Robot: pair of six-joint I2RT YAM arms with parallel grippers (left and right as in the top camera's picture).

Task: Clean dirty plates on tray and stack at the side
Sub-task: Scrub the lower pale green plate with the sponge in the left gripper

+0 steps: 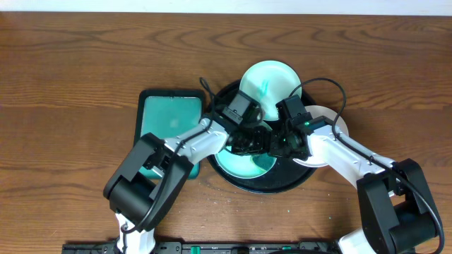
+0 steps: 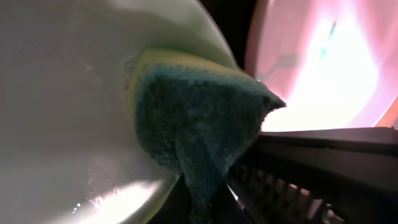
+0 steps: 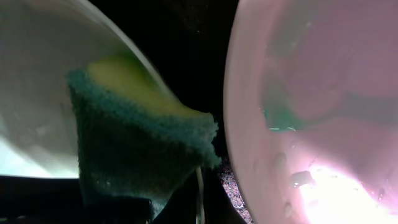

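A pale mint plate (image 1: 240, 166) lies in the black tray (image 1: 282, 185); it also fills the left of the left wrist view (image 2: 68, 112). My left gripper (image 1: 252, 141) is shut on a green and yellow sponge (image 2: 199, 118), which presses on this plate's rim. My right gripper (image 1: 280, 140) meets it from the right, and the plate's thin rim (image 3: 199, 186) runs down between its jaws. The sponge (image 3: 130, 143) also shows in the right wrist view. A second plate (image 1: 268, 83) with teal smears leans on the tray's far rim. A third, white plate (image 1: 335, 120) lies right of the tray.
A rectangular teal tray (image 1: 169, 116) lies on the wooden table left of the black tray, under my left arm. Both arms meet over the middle of the black tray. Black cables loop over the tray's far side.
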